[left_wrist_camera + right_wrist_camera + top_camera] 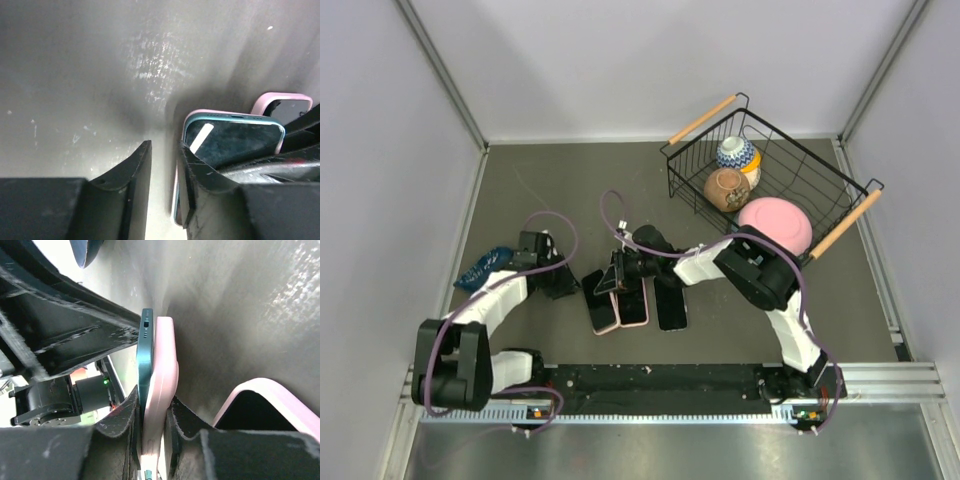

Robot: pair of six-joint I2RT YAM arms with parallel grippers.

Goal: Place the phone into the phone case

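Right pincer (152, 402): clamped on the teal phone (144, 355) and the pink phone case (166, 360) together, one finger on each outer face. Phone lies flat against the phone case; whether it is fully seated cannot be told

Left pincer (165, 147): open, nothing between its fingers, one finger at the phone case's edge

Second pink case (270, 390): just beside the phone case, on the side away from the left pincer; interior dark

Black phone (671, 306): flat on the counter (570, 190), beyond the second pink case from the phone case

Blue packet (480, 266): well apart from the phone case, past the left pincer

Wire basket (685, 185): well apart from the phone case, on the right arm's side; holds a pink bowl (775, 222), a brown pot (726, 188) and a blue-and-white bowl (735, 152)
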